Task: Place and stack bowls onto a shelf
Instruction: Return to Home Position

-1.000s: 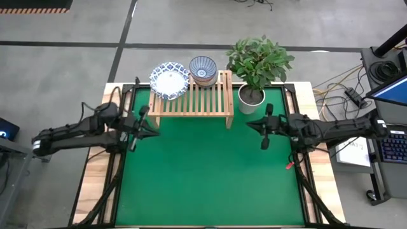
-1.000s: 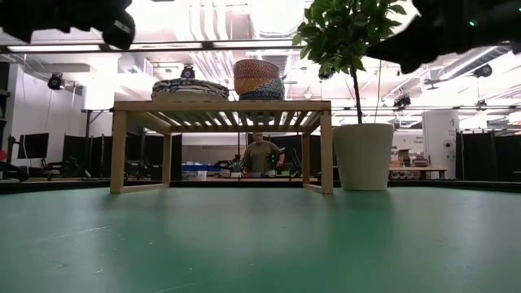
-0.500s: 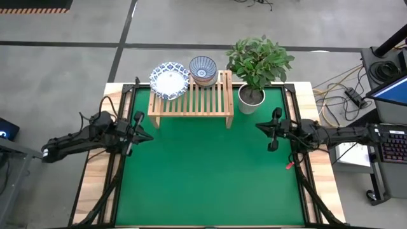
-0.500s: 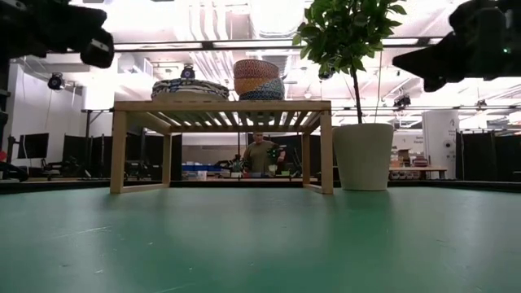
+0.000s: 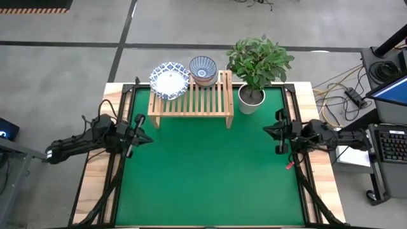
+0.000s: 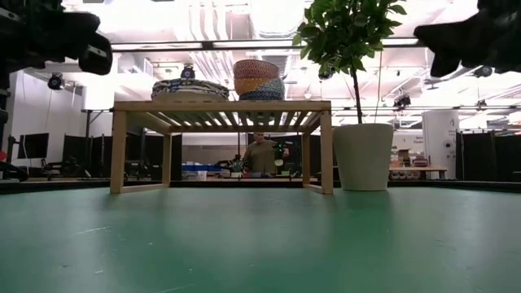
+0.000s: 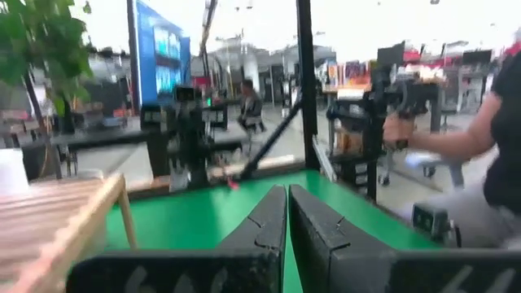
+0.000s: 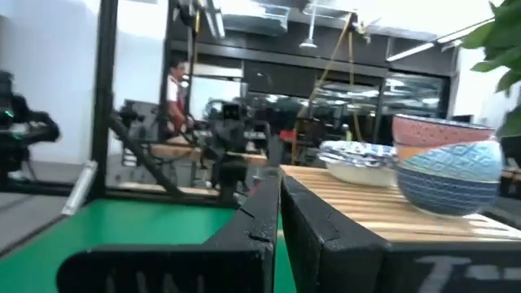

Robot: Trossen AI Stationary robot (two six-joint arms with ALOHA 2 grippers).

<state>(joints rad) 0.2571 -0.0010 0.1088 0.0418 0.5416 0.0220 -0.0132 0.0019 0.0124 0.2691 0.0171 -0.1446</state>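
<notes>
Bowls (image 5: 169, 80) nested in two adjacent stacks on shelf (image 5: 202, 97), saving room. Left pincer (image 5: 141, 130), right pincer (image 5: 272, 131) closed, empty, at worktop (image 5: 210, 178) sides, clear of shelf: job looks finished.

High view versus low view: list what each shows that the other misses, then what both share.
Only the high view shows the slats of the shelf from above, looks into the wide bowls and small bowls, and shows both whole arms, with the left hand and right hand at the table's sides. Only the low view shows the stacks side-on, the gap under the shelf, and a person in the room behind. Both show the shelf, both bowl stacks and the potted plant.
</notes>
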